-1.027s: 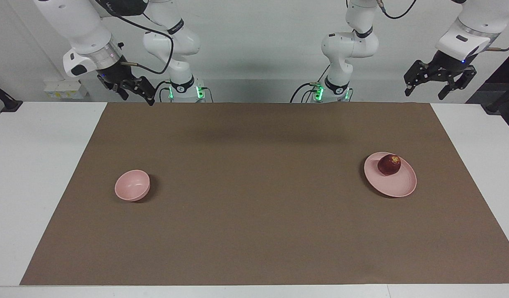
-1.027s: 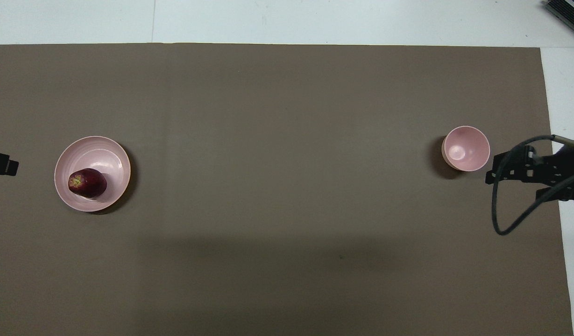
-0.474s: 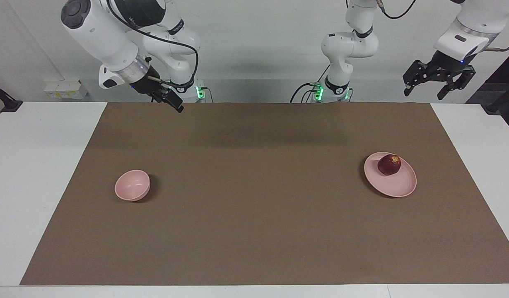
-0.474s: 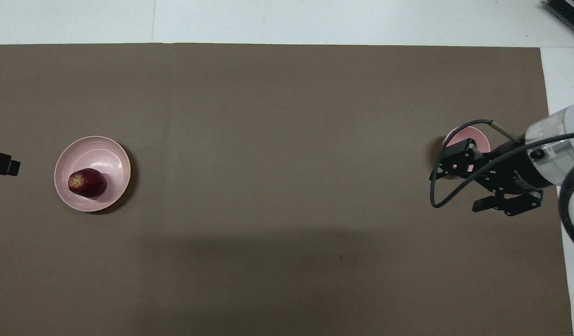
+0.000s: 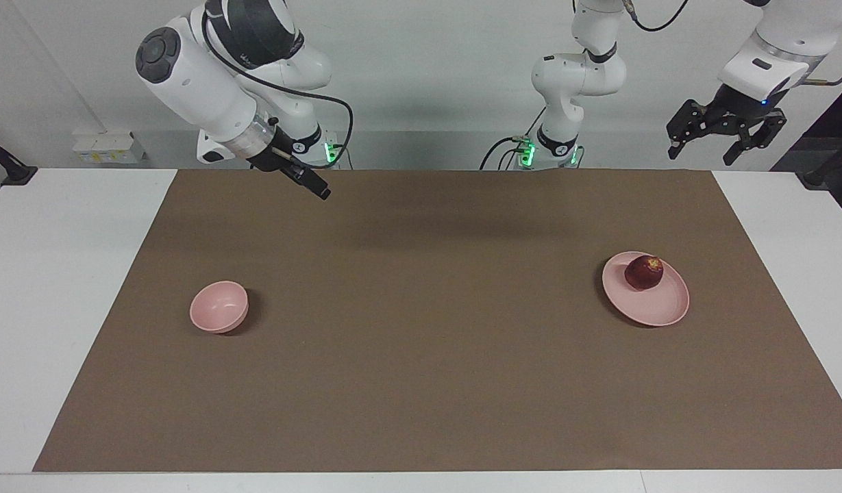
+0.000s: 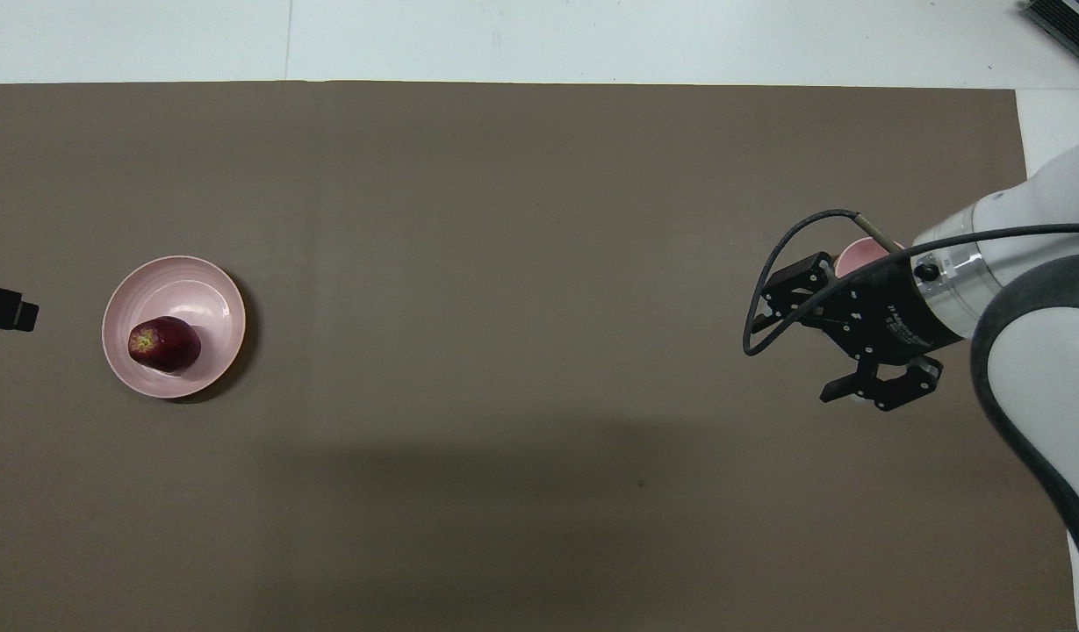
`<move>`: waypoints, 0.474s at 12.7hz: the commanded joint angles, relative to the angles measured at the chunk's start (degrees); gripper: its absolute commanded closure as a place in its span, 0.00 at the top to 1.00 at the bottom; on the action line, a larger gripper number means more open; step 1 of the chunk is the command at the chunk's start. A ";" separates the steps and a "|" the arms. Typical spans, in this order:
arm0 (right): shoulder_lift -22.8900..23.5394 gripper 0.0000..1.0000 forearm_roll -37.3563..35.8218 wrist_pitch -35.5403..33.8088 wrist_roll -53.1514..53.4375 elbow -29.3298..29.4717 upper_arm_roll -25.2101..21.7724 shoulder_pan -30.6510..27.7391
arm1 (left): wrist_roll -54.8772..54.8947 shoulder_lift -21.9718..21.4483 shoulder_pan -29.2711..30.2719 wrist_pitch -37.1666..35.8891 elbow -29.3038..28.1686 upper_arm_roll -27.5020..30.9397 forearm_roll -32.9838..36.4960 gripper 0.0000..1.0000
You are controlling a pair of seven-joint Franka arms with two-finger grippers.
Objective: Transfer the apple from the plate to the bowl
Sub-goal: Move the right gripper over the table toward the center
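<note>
Two grippers hang in the air, both spread wide and holding nothing. The right gripper [image 5: 319, 191] is at the upper left of the facing view, raised over the brown mat [image 5: 434, 383] near its top edge; in the overhead view the right gripper [image 6: 807, 338] sits at the middle right of the frame and covers most of the bowl [image 6: 859, 257]. The left gripper [image 5: 725, 137] is raised at the upper right of the facing view, above the mat's corner. The bowl [image 5: 218, 306] stands at the facing view's lower left, with nothing in it. The apple [image 5: 643, 272] lies on the plate [image 5: 657, 308] at the middle right, well apart from the bowl.
</note>
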 commanded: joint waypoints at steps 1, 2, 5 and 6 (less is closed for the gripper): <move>0.86 1.00 5.39 0.54 4.80 -0.52 0.16 -1.04 | 0.26 -1.75 -0.45 0.54 -2.11 0.38 0.35 1.00; 1.12 1.00 6.45 0.62 6.46 -0.61 0.16 -0.96 | 0.26 -1.75 -0.45 0.54 -2.11 0.46 0.35 1.00; 4.63 1.00 11.90 1.06 8.15 -0.52 0.16 -1.05 | 0.43 -1.93 -0.45 0.54 -2.20 0.82 0.35 1.00; 4.99 1.00 12.52 1.67 8.50 -0.61 0.16 -0.78 | 0.43 -1.93 -0.37 0.72 -2.20 0.82 0.35 1.00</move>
